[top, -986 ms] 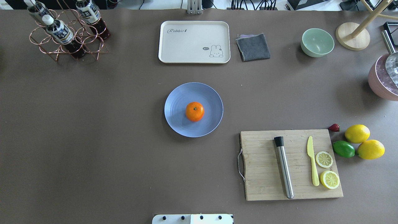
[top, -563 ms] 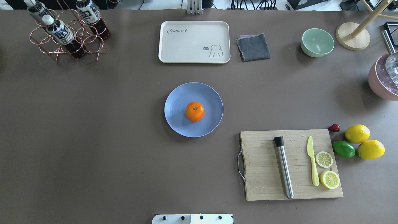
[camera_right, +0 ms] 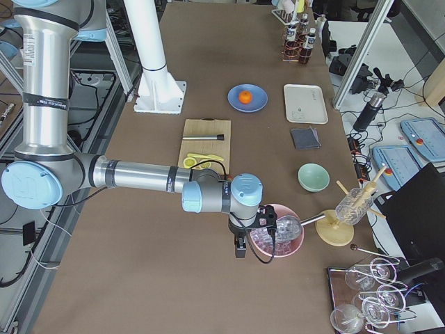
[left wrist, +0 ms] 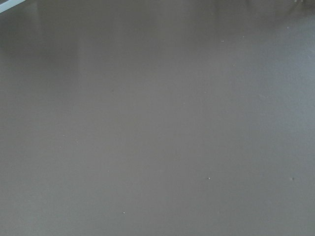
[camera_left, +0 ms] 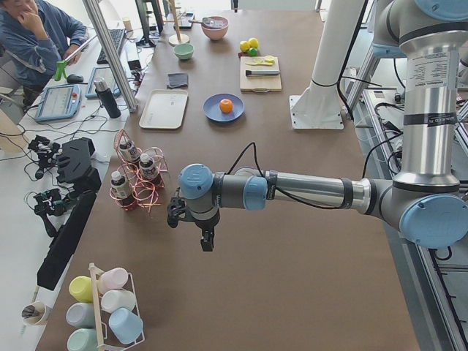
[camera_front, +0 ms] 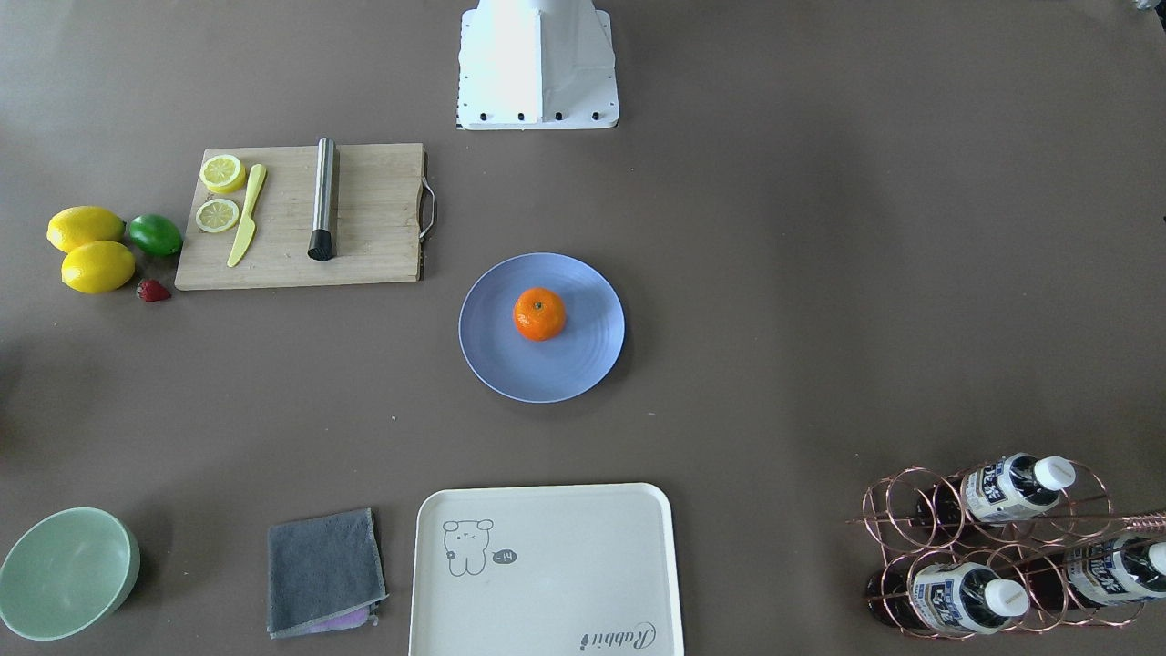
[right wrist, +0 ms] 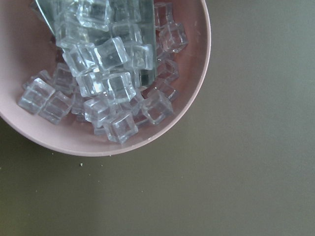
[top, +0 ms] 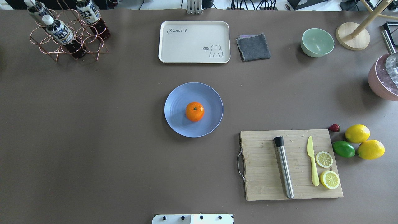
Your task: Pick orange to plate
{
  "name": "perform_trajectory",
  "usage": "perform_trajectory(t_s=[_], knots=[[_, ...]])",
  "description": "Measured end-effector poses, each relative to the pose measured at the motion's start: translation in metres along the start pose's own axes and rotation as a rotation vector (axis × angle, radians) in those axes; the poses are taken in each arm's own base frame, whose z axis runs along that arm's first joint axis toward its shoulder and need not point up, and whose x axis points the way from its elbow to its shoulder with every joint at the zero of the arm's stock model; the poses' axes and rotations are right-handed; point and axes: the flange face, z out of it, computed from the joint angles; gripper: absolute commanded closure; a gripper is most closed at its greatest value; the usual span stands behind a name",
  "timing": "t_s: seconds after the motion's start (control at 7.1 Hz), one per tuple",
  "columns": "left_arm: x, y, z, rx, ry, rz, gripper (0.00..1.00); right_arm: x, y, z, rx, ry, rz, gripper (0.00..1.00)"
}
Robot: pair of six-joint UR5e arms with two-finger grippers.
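the orange (top: 195, 111) rests on the plate (top: 177, 96), a little off the plate's centre, stem dimple up. the plate lies at the middle of the counter (top: 93, 140). judged from this, the placement is done.

handling (judgement):
- the orange looks light and firm but yielding. too much pressure would bruise it.
- its peel is finely pitted, so friction should be fair.
- it is round and may roll if nudged, and the plate's shallow rim would barely check that.
- i would take hold from above, across the widest girth, pads on opposite sides and clear of the dimple.

pincer state:
- my left pincer (camera_left: 207, 240) hangs over bare counter toward the counter's left end, near the bottles (top: 59, 31).
- my right pincer (camera_right: 240, 248) hangs toward the right end, beside the pink bowl (right wrist: 194, 73) of ice cubes (right wrist: 106, 73).
- each shows only in a side view, so i cannot tell whether it is spread or pressed together.
- both are well apart from the orange.

writing: the cream tray (top: 194, 42) near the far edge reads "rabbit" in script, beside a drawn rabbit. the bottle labels are too small to read.
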Motion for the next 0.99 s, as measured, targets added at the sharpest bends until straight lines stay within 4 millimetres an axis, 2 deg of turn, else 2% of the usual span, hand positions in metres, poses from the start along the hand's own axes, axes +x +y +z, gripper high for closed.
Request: perform_trajectory(t_s=[0.99], knots=[[0.0001, -0.0002, -0.0008, 0.002, -0.001, 0.001, 0.02, -0.0079, -0.0013, -0.0023, 0.005, -0.062, -0.002, 0.00]])
